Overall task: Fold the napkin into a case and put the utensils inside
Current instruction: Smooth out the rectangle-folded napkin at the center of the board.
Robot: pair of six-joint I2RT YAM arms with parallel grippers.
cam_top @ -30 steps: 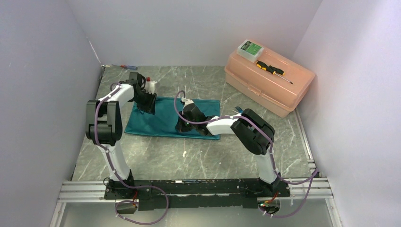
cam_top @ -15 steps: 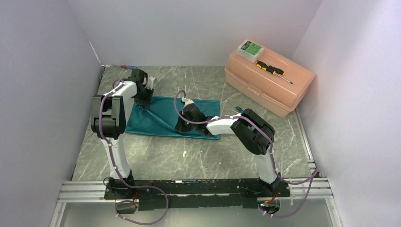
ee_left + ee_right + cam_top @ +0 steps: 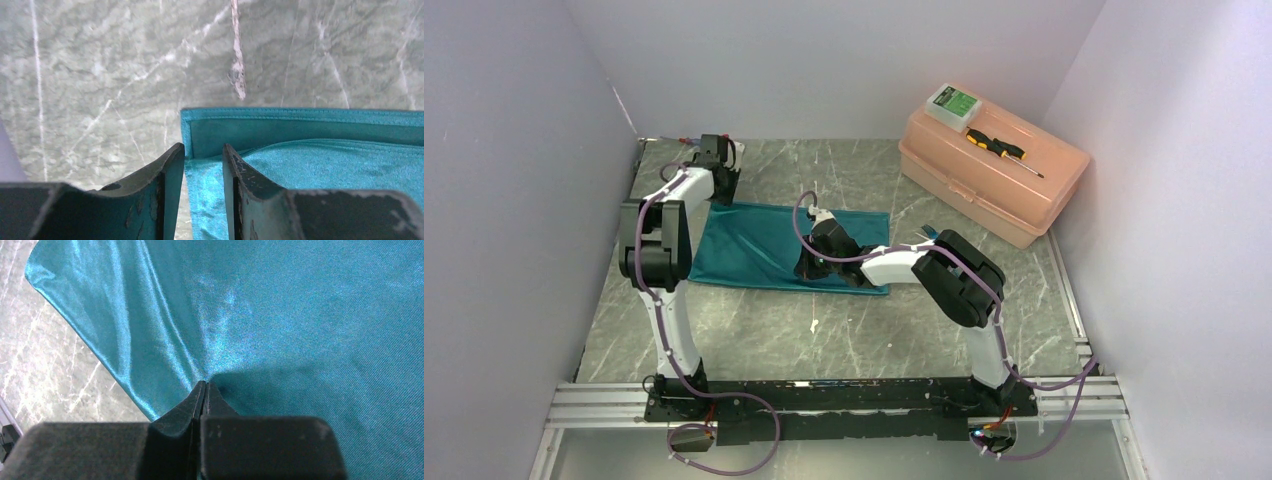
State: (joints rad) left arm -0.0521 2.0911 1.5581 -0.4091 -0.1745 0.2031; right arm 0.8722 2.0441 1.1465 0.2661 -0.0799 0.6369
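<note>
The teal napkin (image 3: 764,245) lies as a flat oblong mid-table, with a folded band along its far edge in the left wrist view (image 3: 325,160). My left gripper (image 3: 721,192) hangs at its far left corner. Its jaws (image 3: 204,150) are slightly apart, straddle the cloth's left edge and hold nothing. My right gripper (image 3: 809,268) is down on the napkin's near middle. It is shut (image 3: 203,385) on a pinch of the cloth (image 3: 300,315), and creases run out from its tips. A thin blue tip (image 3: 927,233) shows by the right arm's elbow. I cannot make out the white sticks.
A peach toolbox (image 3: 994,190) stands at the back right, with a yellow-and-black screwdriver (image 3: 1002,148) and a small green-and-white box (image 3: 954,103) on its lid. A red-and-blue screwdriver (image 3: 686,142) lies at the far left corner behind the left arm. Walls close three sides.
My left gripper has moved back off the napkin toward the far left corner, and the cloth's left end now lies flat. The right gripper has not moved.
</note>
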